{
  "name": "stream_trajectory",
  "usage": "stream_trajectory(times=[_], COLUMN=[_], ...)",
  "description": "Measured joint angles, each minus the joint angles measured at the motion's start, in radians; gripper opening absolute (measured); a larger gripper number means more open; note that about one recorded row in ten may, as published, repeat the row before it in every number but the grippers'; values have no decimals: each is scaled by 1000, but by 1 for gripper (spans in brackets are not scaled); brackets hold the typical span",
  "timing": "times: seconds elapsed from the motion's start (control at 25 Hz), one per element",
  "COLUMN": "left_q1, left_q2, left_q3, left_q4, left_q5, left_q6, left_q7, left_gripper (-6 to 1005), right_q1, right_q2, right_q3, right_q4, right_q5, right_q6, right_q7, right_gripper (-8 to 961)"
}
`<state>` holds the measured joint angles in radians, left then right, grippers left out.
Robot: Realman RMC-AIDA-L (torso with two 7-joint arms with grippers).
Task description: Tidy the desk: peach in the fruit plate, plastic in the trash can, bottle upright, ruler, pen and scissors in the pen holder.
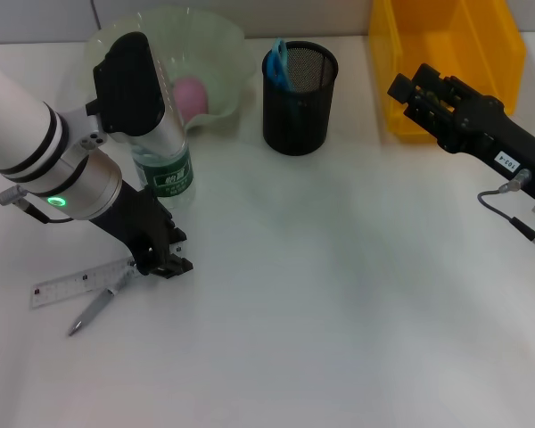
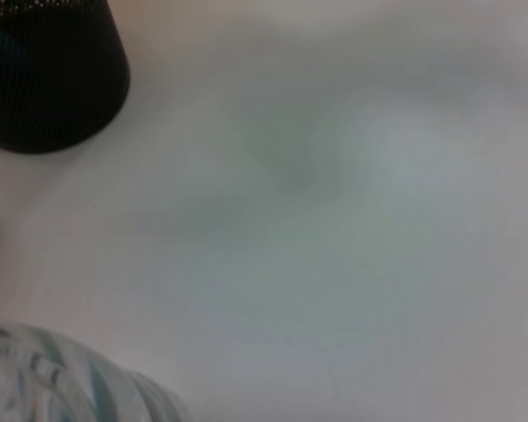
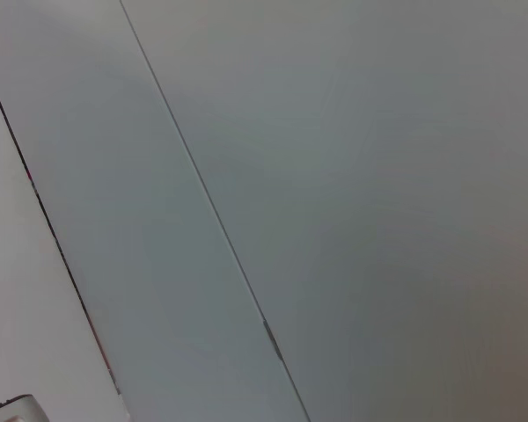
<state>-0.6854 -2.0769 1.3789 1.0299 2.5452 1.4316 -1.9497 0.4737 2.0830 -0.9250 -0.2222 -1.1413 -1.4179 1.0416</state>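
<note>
Left gripper point(image 1: 160, 261): lowered onto desk at ruler point(image 1: 80, 283) end, beside pen point(image 1: 96, 308), likely for pickup; finger opening indeterminate | Right gripper point(image 1: 408, 92): parked above yellow bin point(image 1: 446, 62); opening indeterminate | Bottle point(image 1: 165, 165) upright | Peach point(image 1: 193, 94) in plate point(image 1: 216, 53) | Pen holder point(image 1: 300, 86) behind

Left arm hides much of the bottle point(image 1: 167, 174) — label partly visible.

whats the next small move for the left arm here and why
Probably close the left gripper on the ruler or pen and lift. It sits low on the table at the ruler's right end, where the pen crosses, and both still lie flat outside the pen holder. The peach is in the fruit plate and the bottle stands upright. The right gripper hangs by the yellow bin.
</note>
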Motion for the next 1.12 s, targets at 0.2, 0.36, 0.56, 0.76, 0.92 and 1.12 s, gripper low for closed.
stream_trajectory(times=[0.2, 0.36, 0.56, 0.76, 0.92, 1.12], left_q1=[0, 0, 0, 1, 3, 7], left_q2=[0, 0, 1, 2, 1, 1], left_q3=[0, 0, 14, 21, 23, 24], left_q4=[-1, -1, -2, 1, 11, 39], left_q5=[0, 0, 0, 4, 9, 11], left_q6=[0, 0, 1, -3, -3, -4], left_q7=[0, 0, -7, -16, -22, -28], left_gripper=[389, 389, 390, 390, 390, 391], right_q1=[2, 2, 2, 2, 2, -2], right_q2=[0, 0, 0, 0, 0, 0], right_q3=[0, 1, 2, 2, 2, 2], right_q4=[-4, -6, -6, -1, 1, 1], right_q5=[0, 0, 2, 8, 8, 9], right_q6=[1, 1, 1, 0, 0, -1], right_q7=[0, 0, 0, 0, 0, 0], right_gripper=[589, 588, 588, 589, 589, 589])
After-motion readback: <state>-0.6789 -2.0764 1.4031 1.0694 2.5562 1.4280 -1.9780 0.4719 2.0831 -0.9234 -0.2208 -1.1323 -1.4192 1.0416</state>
